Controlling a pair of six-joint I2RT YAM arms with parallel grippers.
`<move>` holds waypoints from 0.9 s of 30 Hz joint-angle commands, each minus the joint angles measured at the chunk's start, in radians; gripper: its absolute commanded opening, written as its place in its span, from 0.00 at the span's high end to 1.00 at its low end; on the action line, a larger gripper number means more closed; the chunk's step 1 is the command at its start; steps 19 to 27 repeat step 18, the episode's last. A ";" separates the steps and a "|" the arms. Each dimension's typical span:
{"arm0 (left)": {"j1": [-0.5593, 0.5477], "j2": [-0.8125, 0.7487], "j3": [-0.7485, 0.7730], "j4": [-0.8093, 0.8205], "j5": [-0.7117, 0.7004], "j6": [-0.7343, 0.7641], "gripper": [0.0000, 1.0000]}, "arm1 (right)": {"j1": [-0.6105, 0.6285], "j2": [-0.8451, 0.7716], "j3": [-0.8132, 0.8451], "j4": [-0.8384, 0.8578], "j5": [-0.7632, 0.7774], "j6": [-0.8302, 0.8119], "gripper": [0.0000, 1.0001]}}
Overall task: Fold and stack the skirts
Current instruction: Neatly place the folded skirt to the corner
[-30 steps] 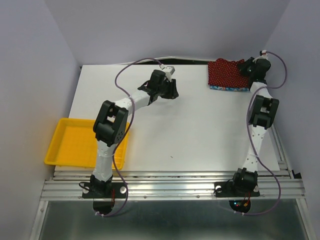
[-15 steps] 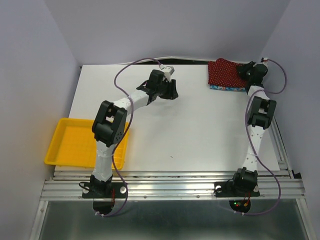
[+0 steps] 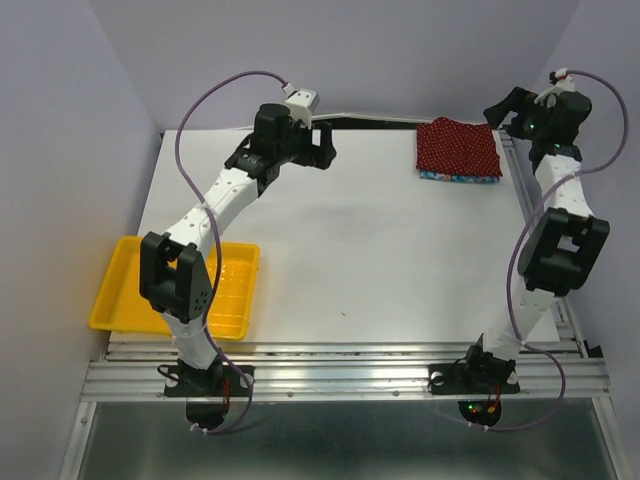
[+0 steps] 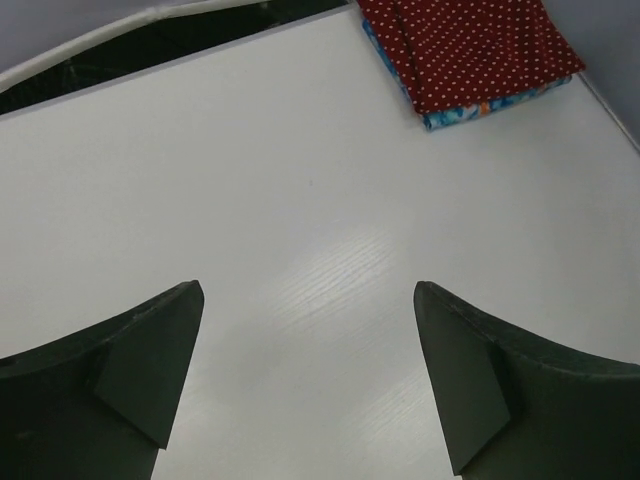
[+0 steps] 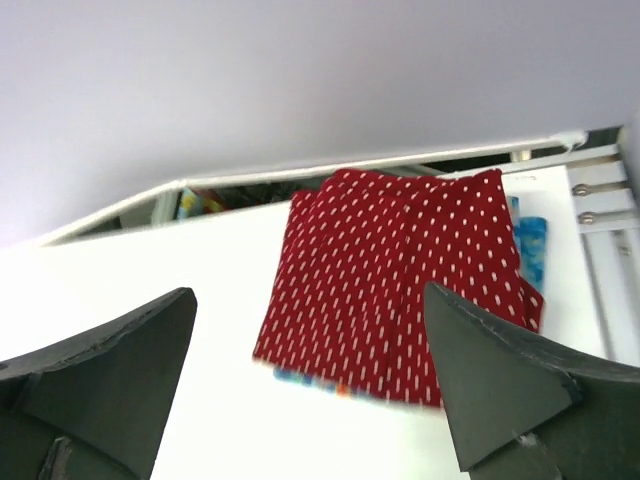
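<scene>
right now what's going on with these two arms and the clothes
Nothing is being held. The dark red dotted skirt lies folded on top of the blue floral skirt at the far right corner of the table. The left gripper and right gripper are both open and empty, off the stack. The yellow tray sits at the near left.

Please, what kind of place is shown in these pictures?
Probably a robotics lab test cell, not a home: a left arm and right arm bolted to an aluminium rail, a white table closed in by plain walls, and stacked folded skirts.
</scene>
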 commanded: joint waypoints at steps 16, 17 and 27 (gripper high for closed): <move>0.027 -0.265 -0.459 -0.104 0.001 0.339 0.02 | 0.166 -0.893 -0.970 -0.363 0.121 -0.518 0.00; 0.027 -0.269 -0.464 -0.101 0.004 0.336 0.02 | 0.166 -0.908 -0.982 -0.365 0.123 -0.515 0.00; 0.027 -0.274 -0.459 -0.106 0.011 0.338 0.02 | 0.166 -0.931 -0.997 -0.368 0.125 -0.512 0.00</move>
